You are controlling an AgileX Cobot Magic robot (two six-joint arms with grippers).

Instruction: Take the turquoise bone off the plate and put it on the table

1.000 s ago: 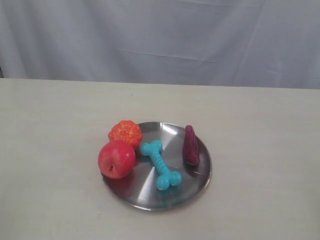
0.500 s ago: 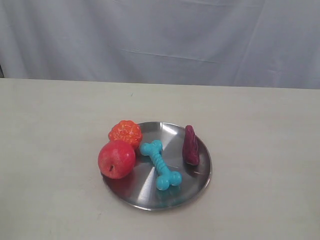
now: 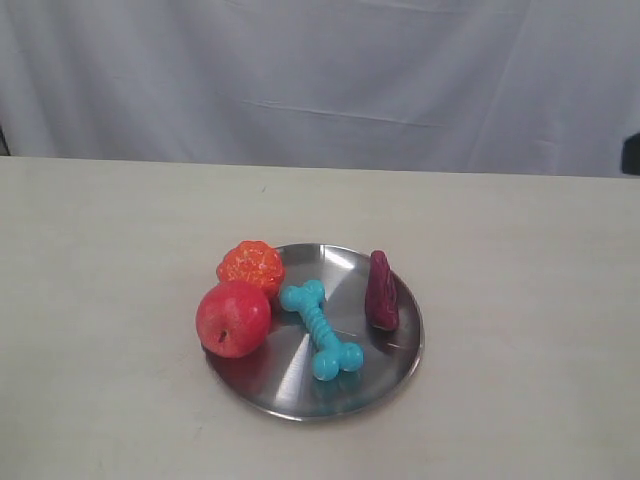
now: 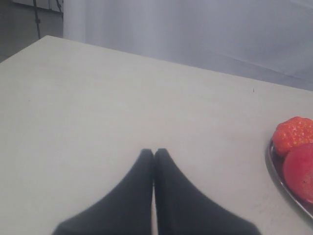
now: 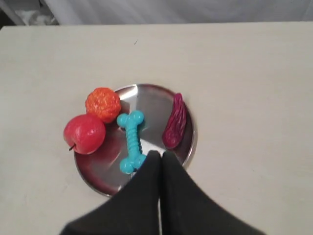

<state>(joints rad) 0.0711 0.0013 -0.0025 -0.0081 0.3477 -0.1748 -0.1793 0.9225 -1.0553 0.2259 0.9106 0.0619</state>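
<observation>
The turquoise bone lies slantwise in the middle of the shiny steel plate, which rests on the beige table. In the right wrist view the bone shows whole on the plate. My right gripper hangs high up, well short of the plate, shut and holding nothing. My left gripper is shut too and empty, over bare table well away from the plate's rim. The bone is hidden from the left wrist view.
A red apple and an orange bumpy ball sit on the plate's left edge. A dark purple elongated piece lies to the bone's right. A dark shape pokes in at the right border. A white curtain hangs behind.
A dark shape has come into the exterior view at its right edge. The bone, the plate and the other items have not moved.
</observation>
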